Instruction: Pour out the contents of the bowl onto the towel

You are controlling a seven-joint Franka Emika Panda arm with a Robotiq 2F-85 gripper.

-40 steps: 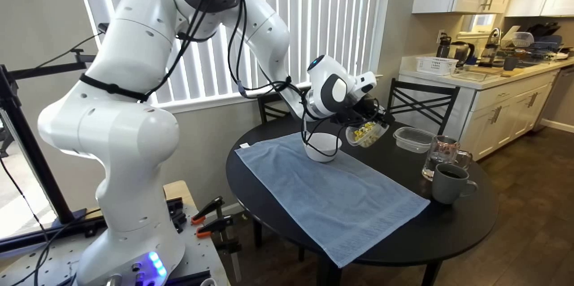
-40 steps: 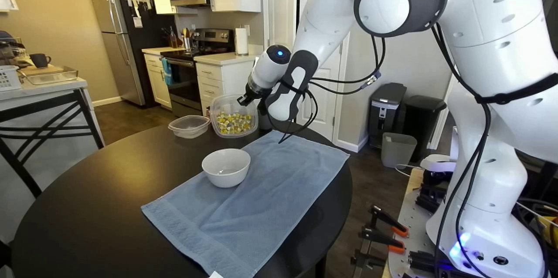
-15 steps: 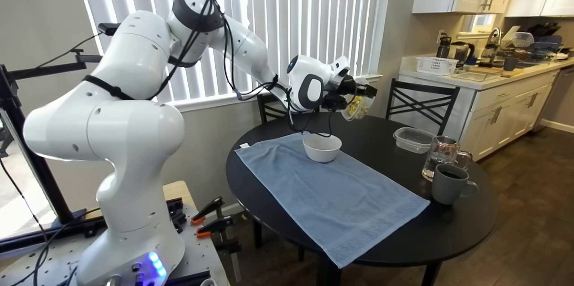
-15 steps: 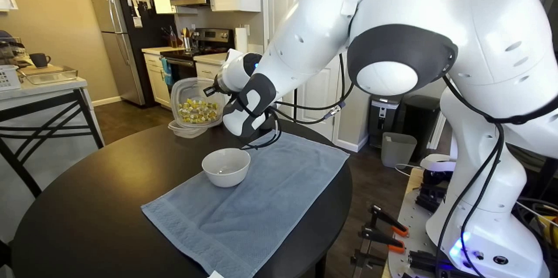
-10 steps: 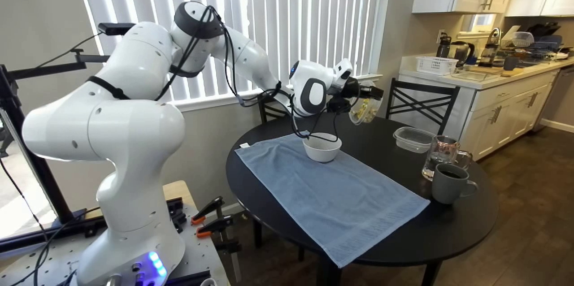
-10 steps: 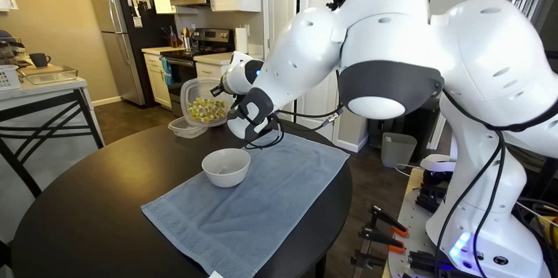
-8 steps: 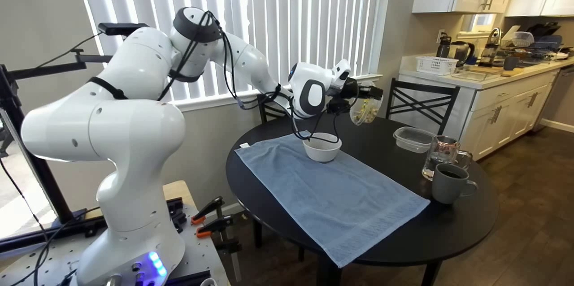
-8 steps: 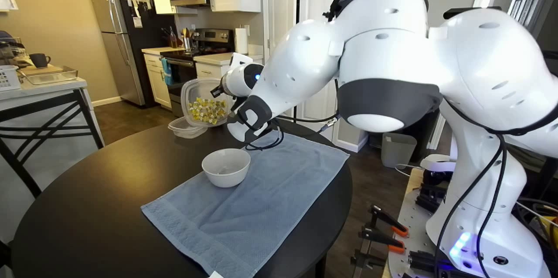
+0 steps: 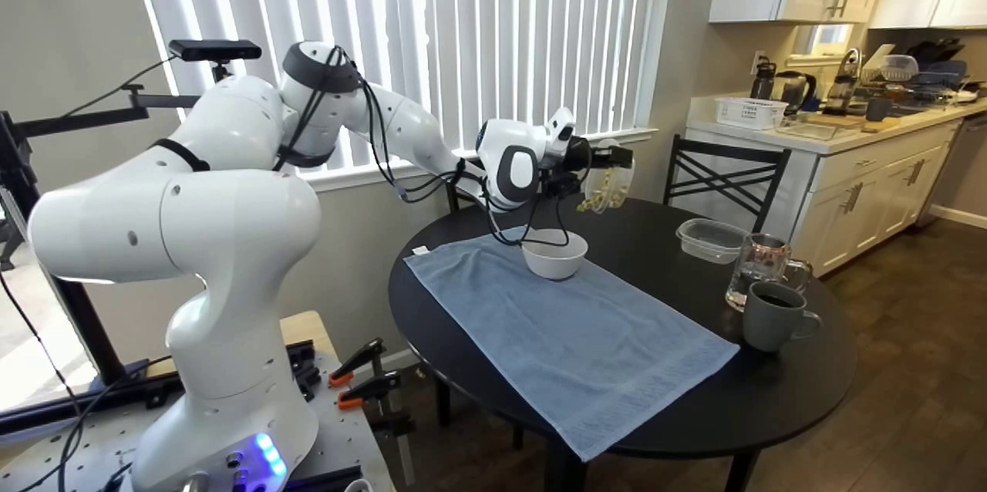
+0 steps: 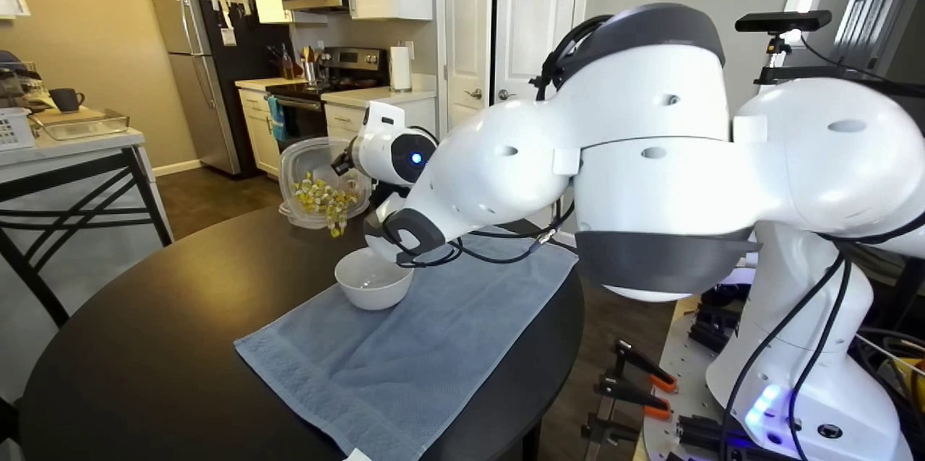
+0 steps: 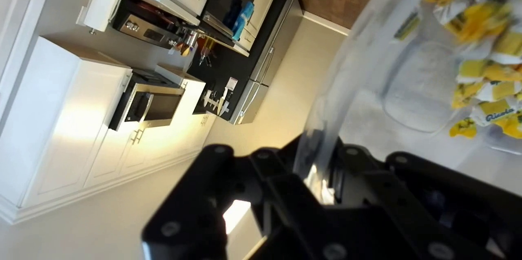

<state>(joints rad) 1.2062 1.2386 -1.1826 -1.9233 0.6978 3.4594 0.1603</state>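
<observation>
Tool point(image 11: 317, 158) and clear container point(image 10: 307, 160) meet at the container's wall, which is pinched between two black fingers point(image 11: 269, 162), one inside and one outside. Within the container lie the yellow pieces point(image 10: 318, 195), across the inside from the fingertips and apart from them. Up close in the wrist view, their wrappers are yellow and white, and one reads "Ricola". The container is tipped on its side, and in both exterior views a few pieces trail past its lower rim while most are inside. It is held up off the bench point(image 10: 181, 324), touching neither the towel point(image 10: 433, 352) nor the white bowl point(image 10: 372, 296). The blue-grey towel is spread, slightly wrinkled, over the dark round bench; the white bowl sits upright at one long edge, at least partly on the cloth. Elsewhere on the bench, in an exterior view, stand a shallow clear tub point(image 9: 705, 249), a glass mug point(image 9: 754, 268) and a grey mug point(image 9: 767, 326), the last just beside a corner of the towel. Beside the bench is a black chair point(image 10: 72, 173).
</observation>
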